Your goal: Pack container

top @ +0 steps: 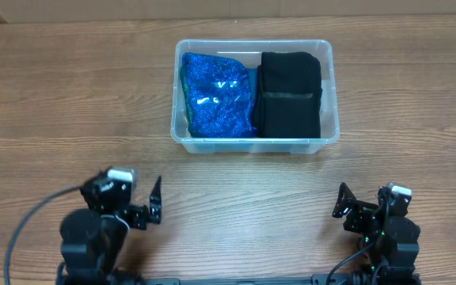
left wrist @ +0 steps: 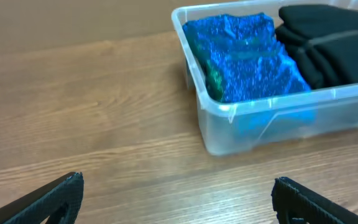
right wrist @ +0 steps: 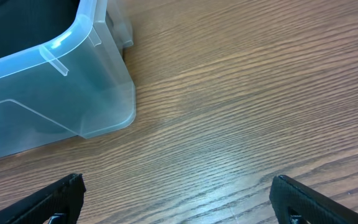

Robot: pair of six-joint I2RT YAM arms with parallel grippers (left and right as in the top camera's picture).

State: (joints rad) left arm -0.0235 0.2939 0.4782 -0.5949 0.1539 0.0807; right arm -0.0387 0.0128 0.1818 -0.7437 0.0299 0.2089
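Observation:
The clear plastic container [top: 332, 95] stands on the table at the far middle. In it lie a folded glittery blue cloth [top: 216, 95] on the left and a folded black cloth [top: 290, 93] on the right. The left wrist view shows the container [left wrist: 229, 134] with the blue cloth [left wrist: 247, 56] and the black cloth [left wrist: 328, 37]. The right wrist view shows its near right corner [right wrist: 98, 93]. My left gripper [top: 156, 201] is open and empty near the front left, also in its wrist view [left wrist: 179, 196]. My right gripper [top: 341, 202] is open and empty near the front right, also in its wrist view [right wrist: 178, 196].
The wooden table [top: 70, 95] runs out to both sides of the container. A bare strip of wood lies between the container and both grippers. A black cable [top: 22, 222] loops at the front left.

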